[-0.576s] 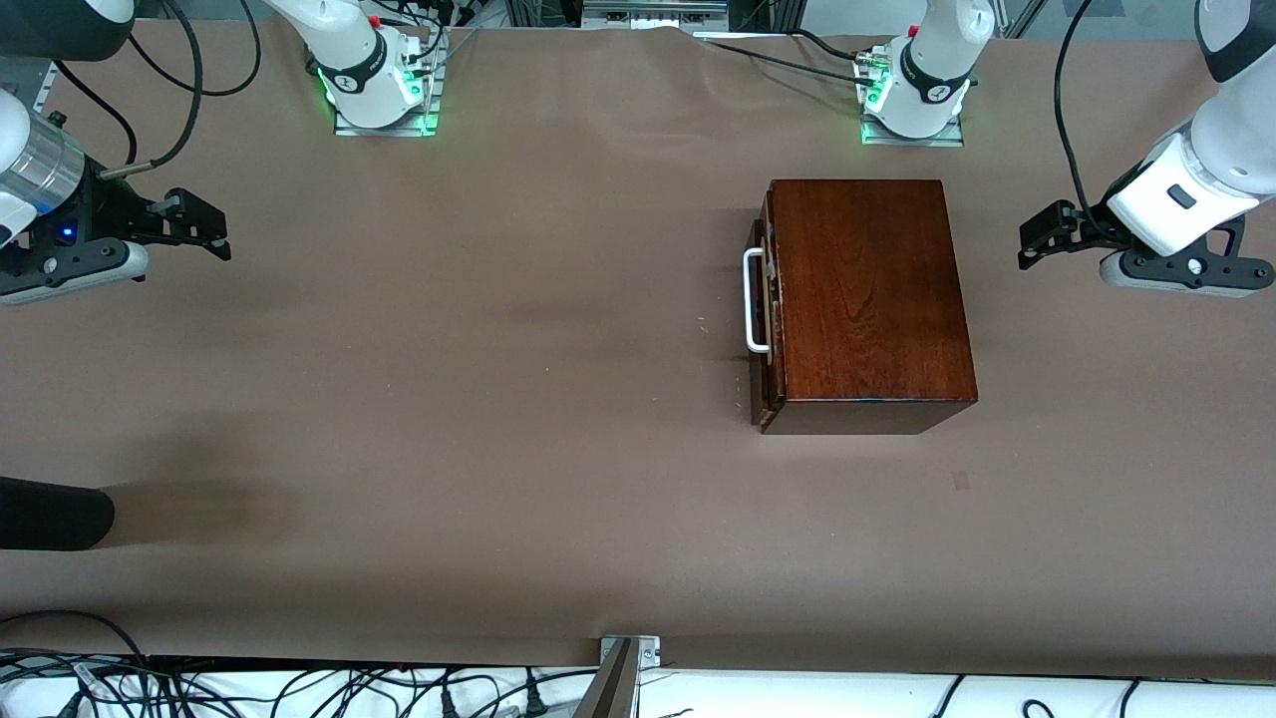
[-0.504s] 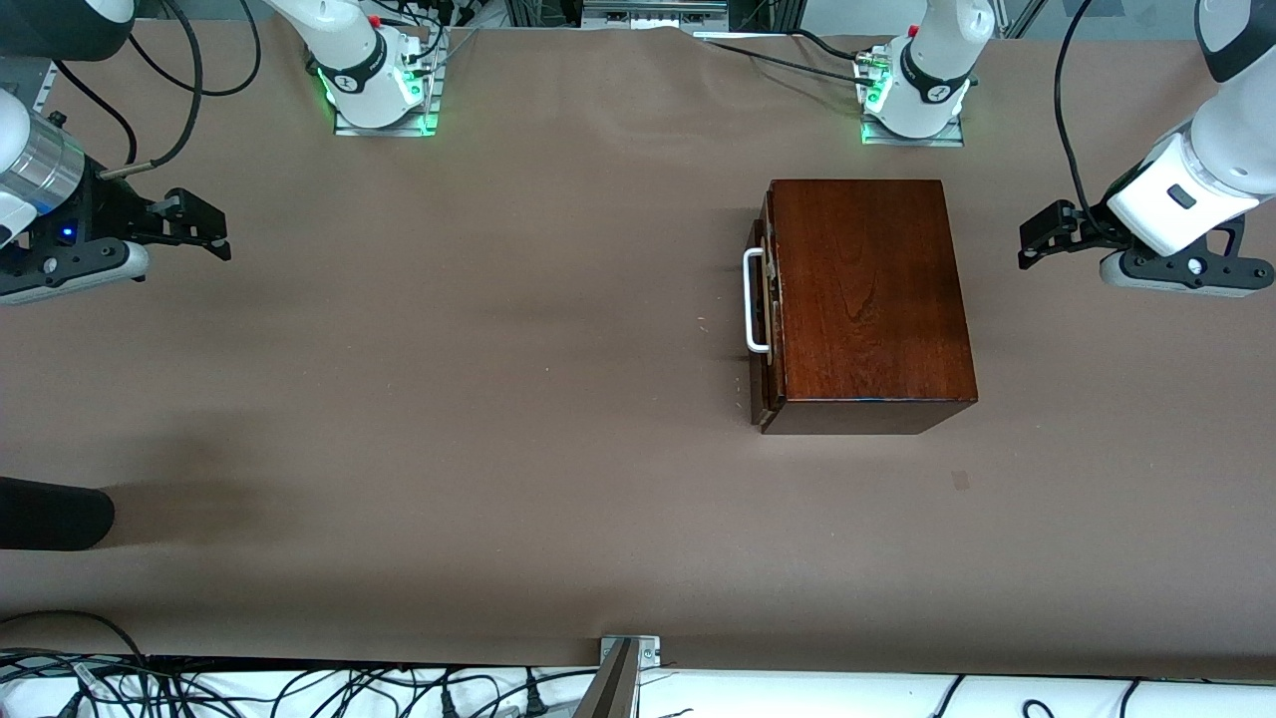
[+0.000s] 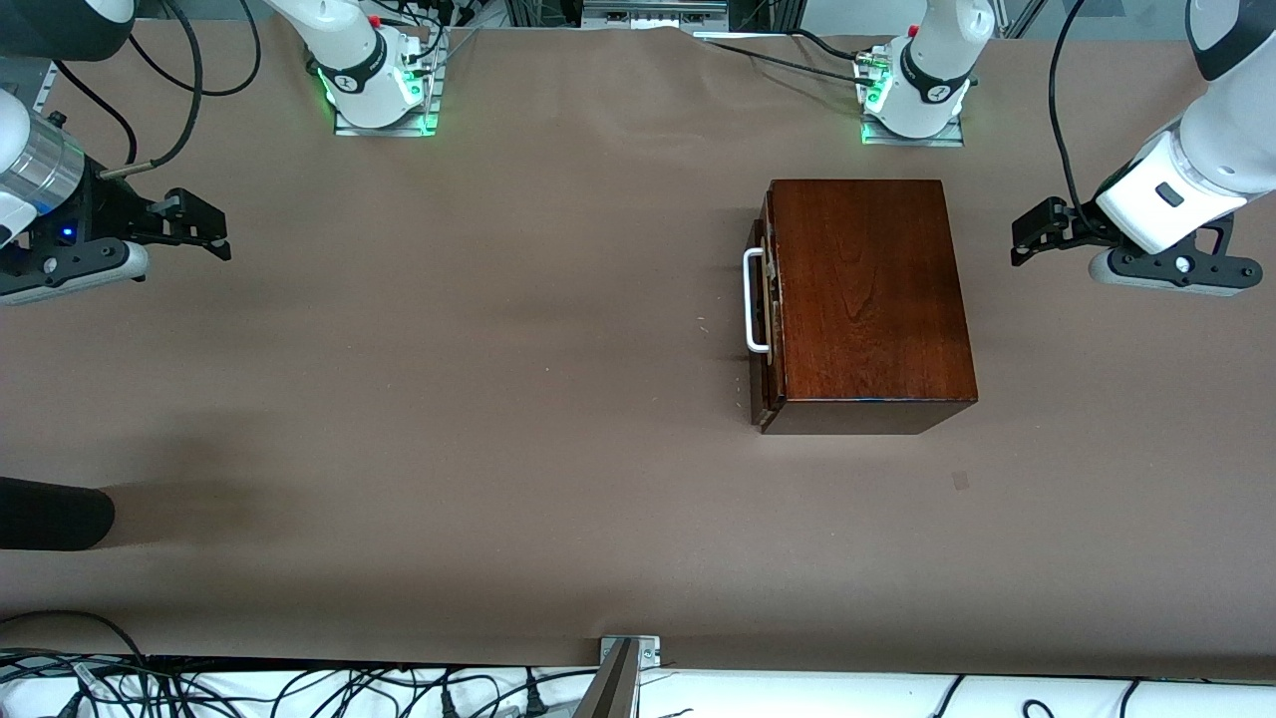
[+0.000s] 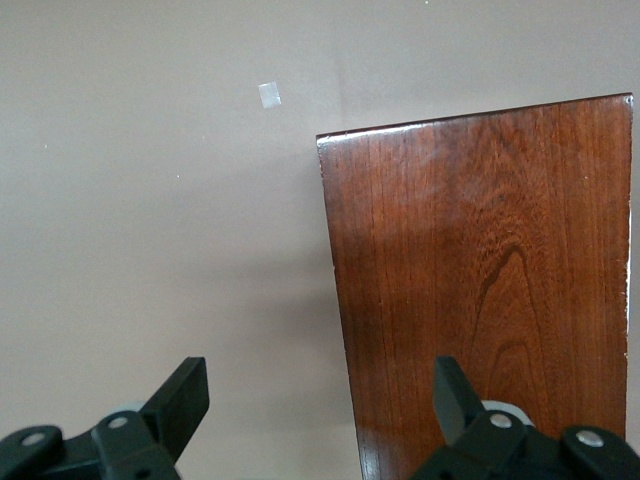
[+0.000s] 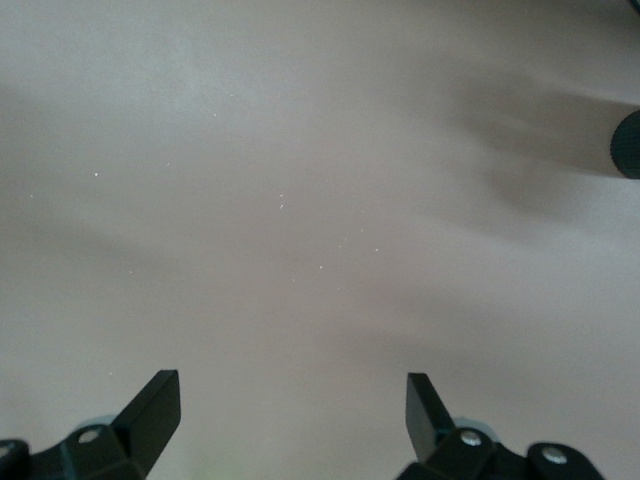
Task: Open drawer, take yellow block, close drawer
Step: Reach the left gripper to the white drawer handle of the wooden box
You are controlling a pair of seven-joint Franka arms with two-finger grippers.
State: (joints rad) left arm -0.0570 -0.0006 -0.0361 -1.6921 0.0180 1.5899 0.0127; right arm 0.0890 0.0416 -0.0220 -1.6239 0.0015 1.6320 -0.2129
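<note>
The dark reddish-brown wooden box (image 3: 865, 299) sits on the table toward the left arm's end. Its drawer (image 3: 766, 309) is shut, with the white bar handle (image 3: 754, 300) facing the right arm's end. The yellow block is hidden. My left gripper (image 3: 1027, 237) is open and empty, in the air beside the box at the left arm's end; in the left wrist view (image 4: 320, 395) the box top (image 4: 490, 280) lies under one finger. My right gripper (image 3: 204, 227) is open and empty over bare table at the right arm's end, also seen in its wrist view (image 5: 295, 405).
A black rounded object (image 3: 50, 513) pokes in at the table's edge at the right arm's end, nearer the front camera. A small pale patch (image 3: 960, 481) marks the brown table cover (image 3: 498, 399) nearer the camera than the box. Cables run along the front edge.
My left gripper has shifted slightly toward the box and toward the bases. The right arm and the box have not moved.
</note>
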